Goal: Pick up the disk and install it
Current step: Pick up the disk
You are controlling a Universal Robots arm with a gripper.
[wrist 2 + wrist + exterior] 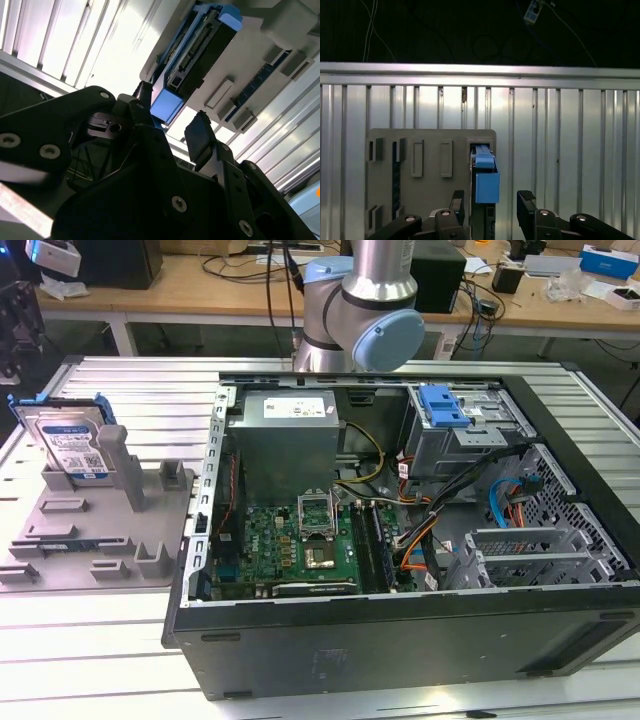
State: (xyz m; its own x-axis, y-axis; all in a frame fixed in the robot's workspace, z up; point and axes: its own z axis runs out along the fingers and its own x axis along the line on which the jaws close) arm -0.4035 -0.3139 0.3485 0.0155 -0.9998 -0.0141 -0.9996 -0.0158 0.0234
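Poised with jaws open, lined up on the disk [486, 182] upright in its grey holder [432, 200] -- may close off-centre and jam it.

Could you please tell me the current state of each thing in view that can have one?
disk: standing upright in the grey holder, not gripped.
gripper: open, facing the disk.
computer case: lying on its side, side panel off, inside exposed.
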